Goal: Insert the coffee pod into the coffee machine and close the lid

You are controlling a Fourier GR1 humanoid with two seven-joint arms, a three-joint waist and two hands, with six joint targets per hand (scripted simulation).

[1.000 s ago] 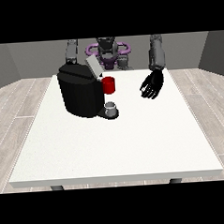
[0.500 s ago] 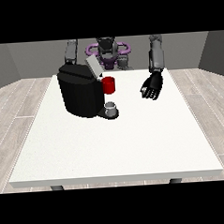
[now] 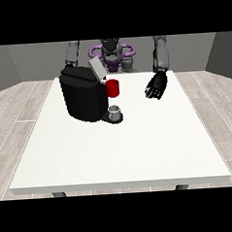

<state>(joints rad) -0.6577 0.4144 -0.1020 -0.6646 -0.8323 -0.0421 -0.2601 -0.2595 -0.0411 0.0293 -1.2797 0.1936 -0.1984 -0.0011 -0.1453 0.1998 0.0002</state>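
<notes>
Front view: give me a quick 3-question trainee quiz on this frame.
1. True or false: the lid of the coffee machine is raised.
2. Which side of the view shows a hand over the table? A) left B) right C) both
3. Fill in: beside the machine's upper front sits a ___ thing, above a grey thing on the base.

Key: 1 true; 2 B; 3 red. The other hand is hidden behind the machine.
</notes>
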